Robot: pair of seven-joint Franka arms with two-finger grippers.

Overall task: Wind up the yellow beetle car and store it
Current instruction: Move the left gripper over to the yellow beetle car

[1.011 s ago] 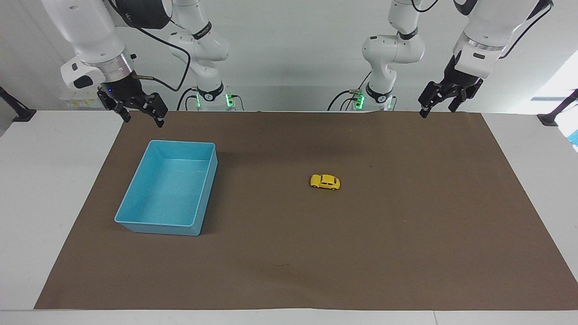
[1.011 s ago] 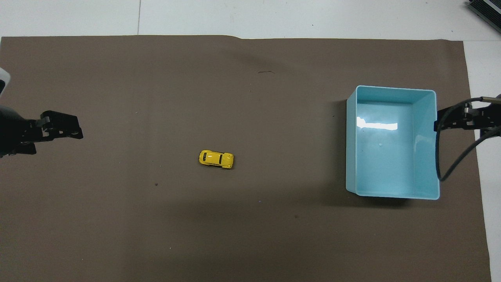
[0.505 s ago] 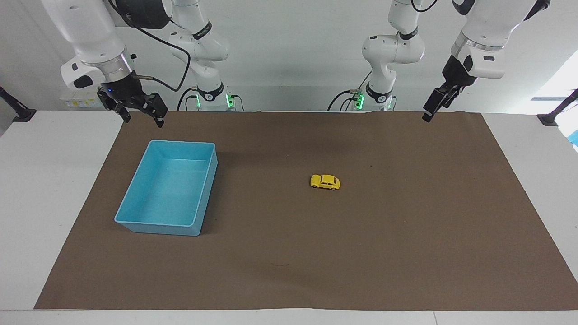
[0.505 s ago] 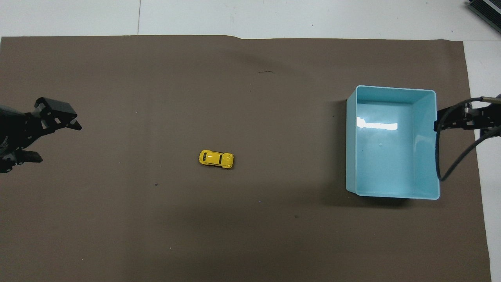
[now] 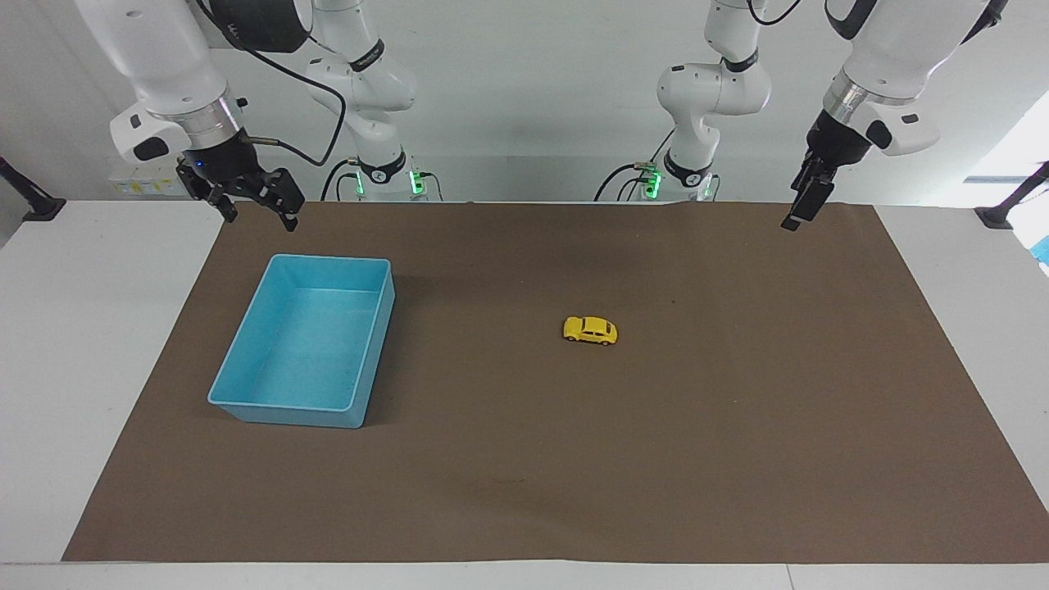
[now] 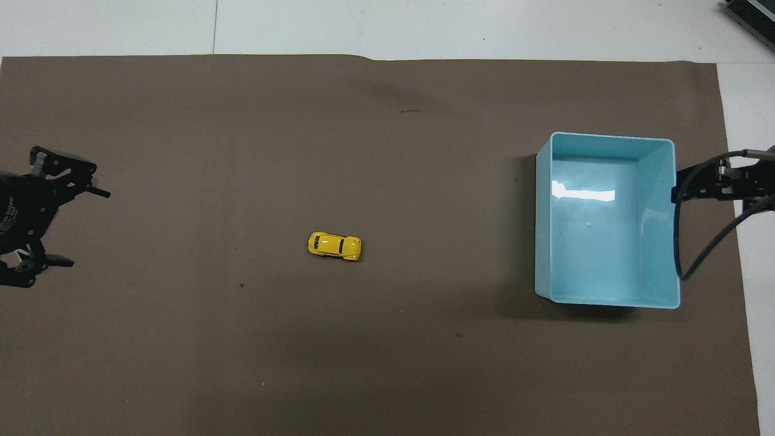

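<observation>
Left gripper (image 6: pixel 82 227): fingers spread, empty, raised over the mat's edge at the left arm's end of the table. Right gripper (image 5: pixel 256 205): fingers spread, empty, waiting over the mat's edge near the bin's outer side.

Car (image 5: pixel 590 330): stands on its wheels on the mat (image 5: pixel 656 459), about mid-table, untouched. On the overhead view's clock face, with the car at the centre, the left gripper is at 9 o'clock and the bin (image 5: pixel 246 399) at 3 o'clock, both well apart from it.

Progress: nothing is done yet, by the look of it. The car is not gripped, not wound and not stored. The bin holds nothing. Remaining: approach, grasp, wind, place in bin.

Markings: white lettering on the left gripper body, not readable. No other writing visible.
</observation>
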